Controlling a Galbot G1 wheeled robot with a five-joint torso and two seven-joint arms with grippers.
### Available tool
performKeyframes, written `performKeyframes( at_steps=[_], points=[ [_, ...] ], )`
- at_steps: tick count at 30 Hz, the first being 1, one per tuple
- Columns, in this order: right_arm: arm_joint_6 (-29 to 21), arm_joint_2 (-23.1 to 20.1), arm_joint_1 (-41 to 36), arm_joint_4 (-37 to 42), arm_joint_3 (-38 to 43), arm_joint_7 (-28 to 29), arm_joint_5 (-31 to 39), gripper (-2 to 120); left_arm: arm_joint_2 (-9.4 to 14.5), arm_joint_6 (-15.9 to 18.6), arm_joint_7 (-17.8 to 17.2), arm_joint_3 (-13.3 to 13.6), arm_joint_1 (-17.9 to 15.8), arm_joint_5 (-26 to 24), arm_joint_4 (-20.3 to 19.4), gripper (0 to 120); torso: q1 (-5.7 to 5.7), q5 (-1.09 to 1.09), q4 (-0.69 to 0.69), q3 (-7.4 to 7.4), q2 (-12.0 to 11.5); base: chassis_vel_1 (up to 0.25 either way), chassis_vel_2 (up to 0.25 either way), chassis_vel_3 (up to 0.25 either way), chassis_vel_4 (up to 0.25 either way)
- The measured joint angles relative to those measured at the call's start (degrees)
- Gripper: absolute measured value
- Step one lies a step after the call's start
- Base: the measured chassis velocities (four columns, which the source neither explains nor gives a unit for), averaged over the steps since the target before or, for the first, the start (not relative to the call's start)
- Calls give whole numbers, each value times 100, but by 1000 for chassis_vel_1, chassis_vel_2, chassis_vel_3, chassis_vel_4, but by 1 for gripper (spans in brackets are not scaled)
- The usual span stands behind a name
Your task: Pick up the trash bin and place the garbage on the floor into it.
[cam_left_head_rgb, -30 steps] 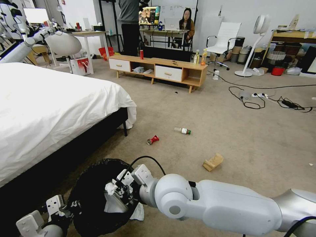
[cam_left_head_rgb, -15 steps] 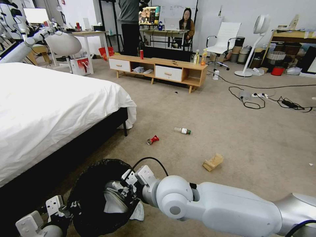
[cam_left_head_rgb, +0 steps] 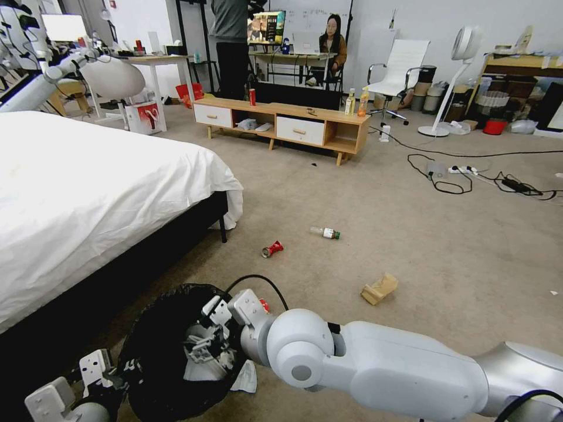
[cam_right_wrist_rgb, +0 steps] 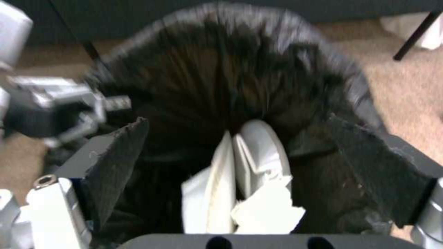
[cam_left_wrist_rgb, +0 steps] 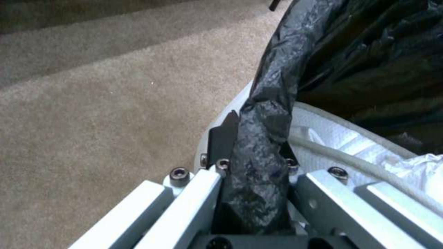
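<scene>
Hanging over the mouth of the trash bin [cam_left_head_rgb: 170,346] at the near left, the right gripper [cam_left_head_rgb: 202,346] points down into the black bag with its jaws spread apart and nothing between them; the right wrist view shows white tissue and paper [cam_right_wrist_rgb: 249,186] lying loose at the bottom of the liner, directly below the pads. The left gripper [cam_left_wrist_rgb: 251,180], nearer still and at the far-left corner of the scene, is clamped on the bin's rim, pinching a fold of the black bag against the white wall, so the bin is carried at that arm's side, close beside the bed [cam_left_head_rgb: 88,193].

More garbage lies farther out on the carpet, ahead and to the right of the bin. The crumpled tan paper bag [cam_left_head_rgb: 380,288] lies off to the right, and by the look of it falls to the right arm. Beyond it, the crushed red can [cam_left_head_rgb: 272,249] lies almost straight ahead, its long axis slanting from near-left to far-right. Farther again, the small bottle [cam_left_head_rgb: 325,232] lies on its side, long axis running left to right, green cap to the right.

Open carpet separates all three from the robot. The bed's dark leg [cam_left_head_rgb: 223,230] stands left of the can, and the low wooden cabinet [cam_left_head_rgb: 281,123] and floor cables [cam_left_head_rgb: 469,173] sit well beyond.
</scene>
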Motion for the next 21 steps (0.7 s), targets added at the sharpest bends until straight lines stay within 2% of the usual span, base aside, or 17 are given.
performKeyframes(
  at_steps=[21],
  points=[
    [18,291,2,-36,105,-1,-44,100,-2,0,12,-37,32,-13,-7,2,0,-1,0,0,0,0,0,0,0]
  ],
)
